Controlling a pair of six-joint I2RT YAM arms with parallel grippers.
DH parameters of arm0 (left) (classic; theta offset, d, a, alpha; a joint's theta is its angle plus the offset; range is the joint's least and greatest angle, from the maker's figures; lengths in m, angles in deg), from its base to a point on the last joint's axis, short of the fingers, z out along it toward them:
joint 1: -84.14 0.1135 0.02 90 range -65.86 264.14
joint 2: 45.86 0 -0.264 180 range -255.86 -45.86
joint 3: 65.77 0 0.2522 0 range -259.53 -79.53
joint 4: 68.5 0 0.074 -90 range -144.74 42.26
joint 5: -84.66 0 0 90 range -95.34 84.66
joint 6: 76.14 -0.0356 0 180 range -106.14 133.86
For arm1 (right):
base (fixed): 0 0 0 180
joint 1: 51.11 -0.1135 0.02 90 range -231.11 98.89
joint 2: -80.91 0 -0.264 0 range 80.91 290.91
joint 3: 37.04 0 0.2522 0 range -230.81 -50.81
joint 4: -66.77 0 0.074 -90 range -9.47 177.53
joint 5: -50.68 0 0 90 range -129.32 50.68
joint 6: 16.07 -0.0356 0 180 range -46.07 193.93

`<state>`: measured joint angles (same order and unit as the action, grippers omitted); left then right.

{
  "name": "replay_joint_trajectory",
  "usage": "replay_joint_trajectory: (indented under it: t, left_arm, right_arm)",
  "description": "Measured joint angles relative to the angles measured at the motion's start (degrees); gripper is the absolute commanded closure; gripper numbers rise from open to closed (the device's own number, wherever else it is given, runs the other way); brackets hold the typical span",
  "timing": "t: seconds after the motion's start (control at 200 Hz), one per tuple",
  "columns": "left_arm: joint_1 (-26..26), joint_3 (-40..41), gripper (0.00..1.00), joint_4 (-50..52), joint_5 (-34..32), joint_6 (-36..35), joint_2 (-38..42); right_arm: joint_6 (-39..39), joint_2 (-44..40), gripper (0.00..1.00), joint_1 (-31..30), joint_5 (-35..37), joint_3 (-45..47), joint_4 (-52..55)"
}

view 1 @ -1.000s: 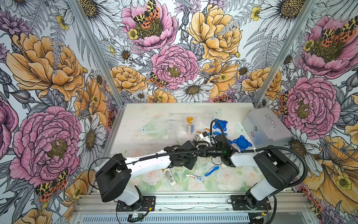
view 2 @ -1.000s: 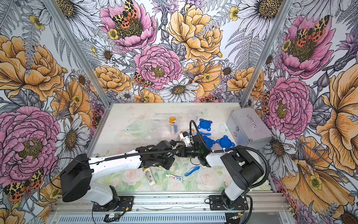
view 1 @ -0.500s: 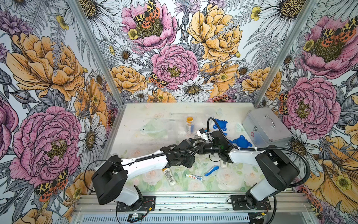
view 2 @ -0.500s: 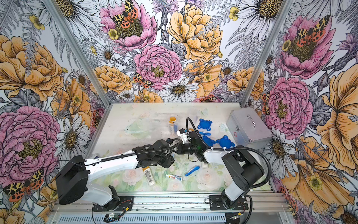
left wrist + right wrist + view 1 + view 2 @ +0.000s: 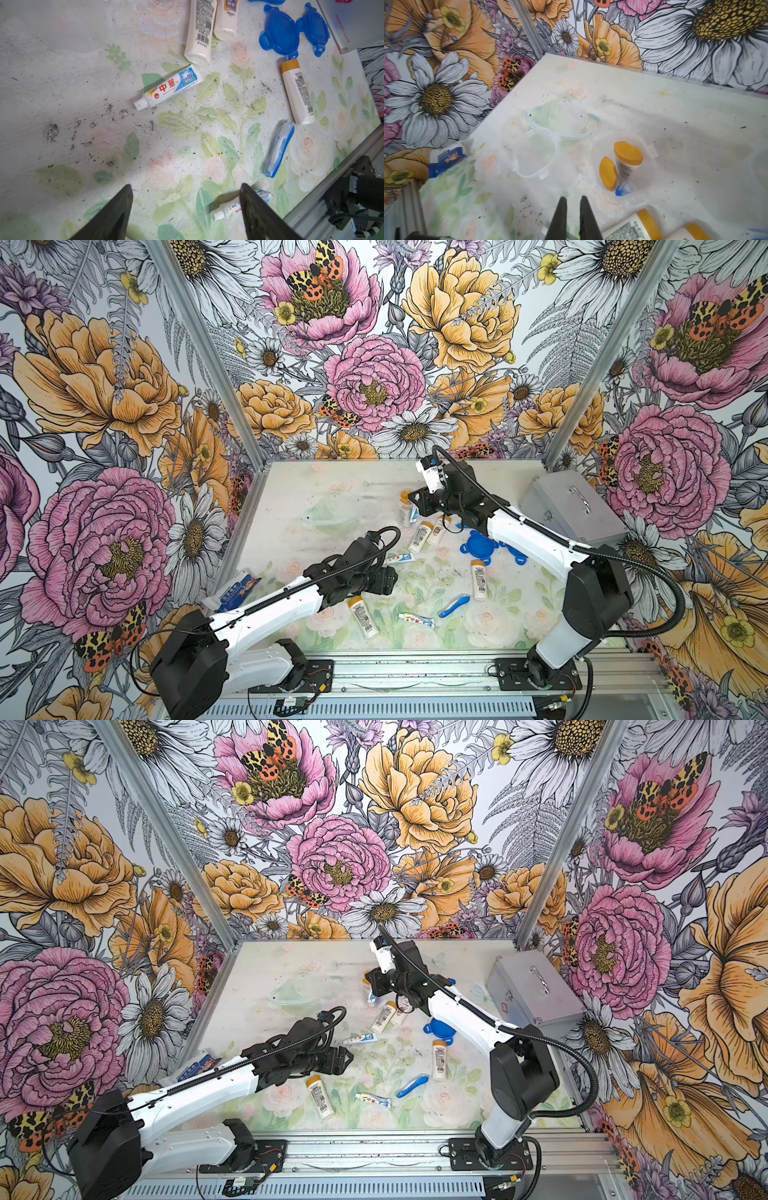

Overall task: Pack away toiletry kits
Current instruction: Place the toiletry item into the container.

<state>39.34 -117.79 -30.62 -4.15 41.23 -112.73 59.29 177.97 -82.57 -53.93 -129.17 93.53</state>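
Clear plastic forms the cup [image 5: 648, 172] holding two orange-capped bottles [image 5: 628, 154] at twelve o'clock on the table [image 5: 291, 506]. It sits just beyond your right gripper [image 5: 573, 197], whose jaws are pinched almost together on nothing. Your left gripper [image 5: 186, 185] hangs near the middle, jaws spread wide and empty. From it, a toothpaste tube [image 5: 168, 89] lies at one o'clock, a blue toothbrush [image 5: 279, 149] at four and blue lids [image 5: 279, 36] near three.

Bold floral-print walls [image 5: 124, 385] around a pale, scuffed, flower-painted tabletop [image 5: 316, 485].
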Motion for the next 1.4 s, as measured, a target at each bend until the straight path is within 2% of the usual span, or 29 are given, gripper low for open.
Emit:
replay_joint_trajectory:
  t: [0.21, 0.43, 1.051, 1.396]
  left_arm:
    - [0.0, 0.5, 0.19, -0.1, 0.2, 0.3, -0.1]
    - [-0.6, 0.4, 0.19, -0.5, 1.4, 0.1, -3.9]
    - [-1.9, 0.1, 0.19, -0.6, 1.4, 0.2, -4.4]
    - [-1.9, 0.1, 0.19, -0.6, 1.4, 0.2, -4.0]
  right_arm:
    - [4.5, 9.3, 1.00, 0.0, 8.5, -10.7, 1.8]
    - [6.8, 13.7, 1.00, 0.8, 11.8, -16.4, 2.7]
    - [7.2, 15.0, 1.00, 1.1, 12.0, -16.9, 3.5]
    - [7.0, 11.5, 1.00, 1.1, 13.5, -13.7, 4.2]
